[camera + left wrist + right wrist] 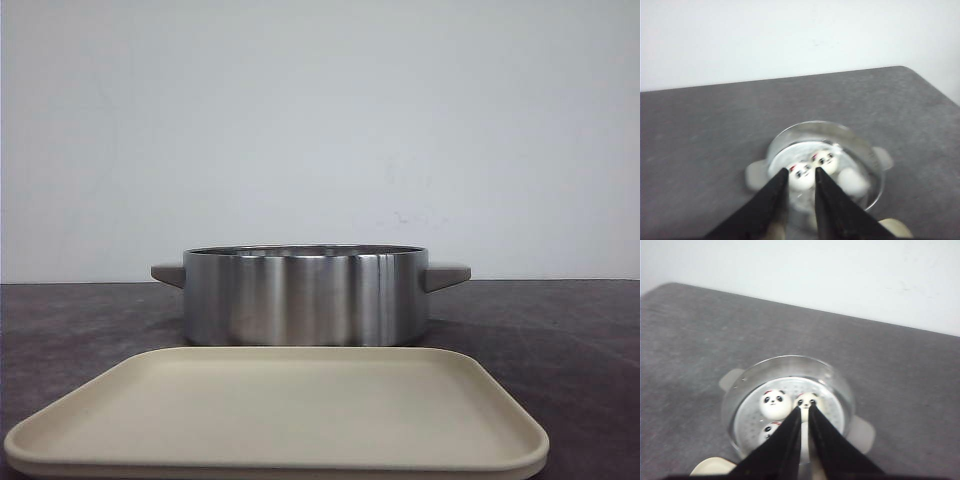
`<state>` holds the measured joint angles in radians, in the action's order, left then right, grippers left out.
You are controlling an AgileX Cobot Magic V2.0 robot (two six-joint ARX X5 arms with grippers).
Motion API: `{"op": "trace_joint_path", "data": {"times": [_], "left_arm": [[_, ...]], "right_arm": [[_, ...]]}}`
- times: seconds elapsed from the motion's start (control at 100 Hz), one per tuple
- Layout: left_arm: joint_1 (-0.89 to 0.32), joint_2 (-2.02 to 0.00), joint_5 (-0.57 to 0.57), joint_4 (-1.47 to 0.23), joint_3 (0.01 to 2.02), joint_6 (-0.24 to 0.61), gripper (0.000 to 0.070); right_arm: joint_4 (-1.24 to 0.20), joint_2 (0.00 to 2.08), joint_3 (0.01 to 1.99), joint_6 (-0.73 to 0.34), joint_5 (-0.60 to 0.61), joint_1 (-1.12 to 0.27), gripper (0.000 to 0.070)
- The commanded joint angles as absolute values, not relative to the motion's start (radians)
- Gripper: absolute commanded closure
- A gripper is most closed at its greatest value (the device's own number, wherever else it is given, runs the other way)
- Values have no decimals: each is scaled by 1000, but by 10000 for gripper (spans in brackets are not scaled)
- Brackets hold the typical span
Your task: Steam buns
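A steel pot (305, 297) with grey handles stands mid-table; from the front its inside is hidden. The left wrist view looks down into the pot (826, 124) at four white buns: two with panda faces (801, 176) (825, 160), one plain side (852, 181) and one partly hidden behind the fingers. The right wrist view shows the pot (790, 359) holding panda buns (775, 404) (807, 400) (770, 430). My left gripper (801, 171) hangs high above the pot, open and empty. High over the pot too, my right gripper (804, 409) is shut with only a slit between its fingers, holding nothing.
A beige tray (280, 410) lies in front of the pot, nearest the robot, with nothing on it. Its corners peek into the wrist views (896, 228) (712, 468). The dark table ends at a white wall behind.
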<state>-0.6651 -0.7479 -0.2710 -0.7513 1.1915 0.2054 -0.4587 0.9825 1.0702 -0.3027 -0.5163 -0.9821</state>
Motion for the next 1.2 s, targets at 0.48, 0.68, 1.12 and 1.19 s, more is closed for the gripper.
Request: {"op": "trace_joint_path", "data": {"times": [0.48,0.68,1.12,1.19], "left_arm": [[-672,-508,-324,-874,1142,218,683],[-672,-508,-325,-874,1142,218,683],[-672,-508,-325,-873,1142,218,683],[-672,-508,-324,-874,1142,218,683]], "right_arm": [[-313,972,993,-303,-524,-1011,683],[-313,972,993,-303,-524,-1011,683],[-316,959,992,-303,-527,-1005,683],[-330,912,977,-303,-521,-987,683]]}}
